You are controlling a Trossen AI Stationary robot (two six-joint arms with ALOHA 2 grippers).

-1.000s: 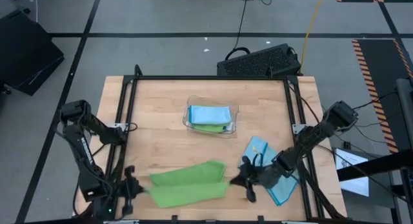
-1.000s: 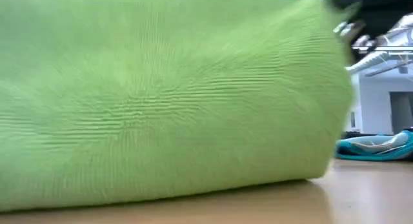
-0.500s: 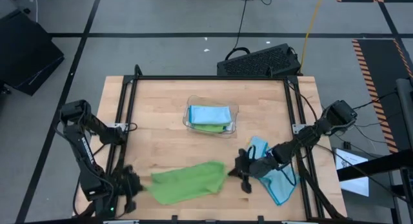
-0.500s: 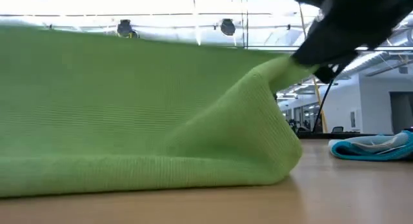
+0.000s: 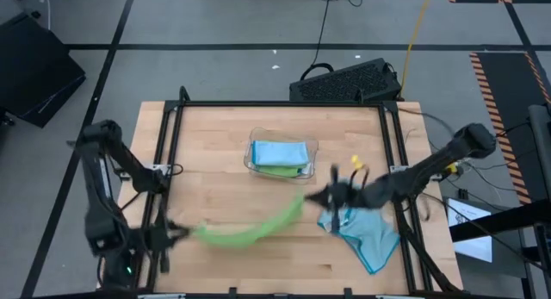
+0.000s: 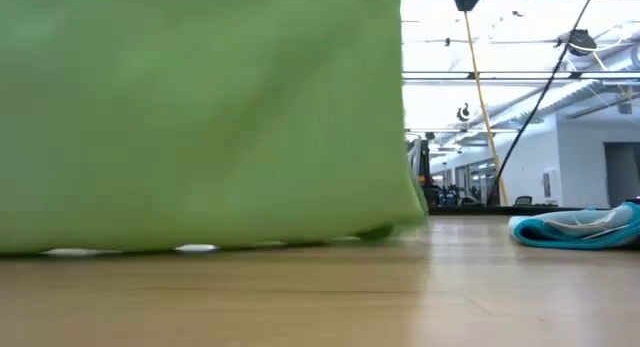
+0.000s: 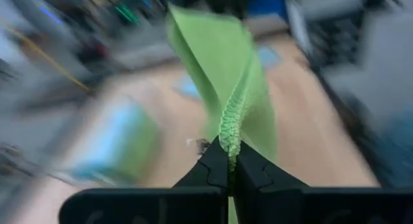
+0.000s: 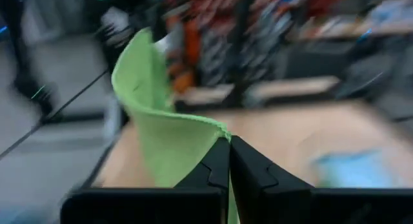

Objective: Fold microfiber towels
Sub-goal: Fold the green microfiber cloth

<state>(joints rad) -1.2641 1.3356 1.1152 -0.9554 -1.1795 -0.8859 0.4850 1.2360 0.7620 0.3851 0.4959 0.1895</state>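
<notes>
The green towel (image 5: 250, 228) hangs stretched across the table's (image 5: 215, 152) near half, blocking passage there. A tray (image 5: 281, 158) sits mid-table; a blue towel (image 5: 368, 239) lies near the right edge.

Lime green towel (image 5: 250, 228) — light blue towel (image 5: 370, 239) — pale wood table (image 5: 215, 152).

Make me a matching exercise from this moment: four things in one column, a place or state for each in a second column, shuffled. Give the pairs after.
Things:
1. green towel
2. loose blue towel
3. clear tray
4. left gripper

Places or states:
A. crumpled on the table beneath the right arm
B. stretched between both grippers
C. holding folded towels at mid-table
D. shut on a green edge

Pairs: 1-B, 2-A, 3-C, 4-D
</notes>
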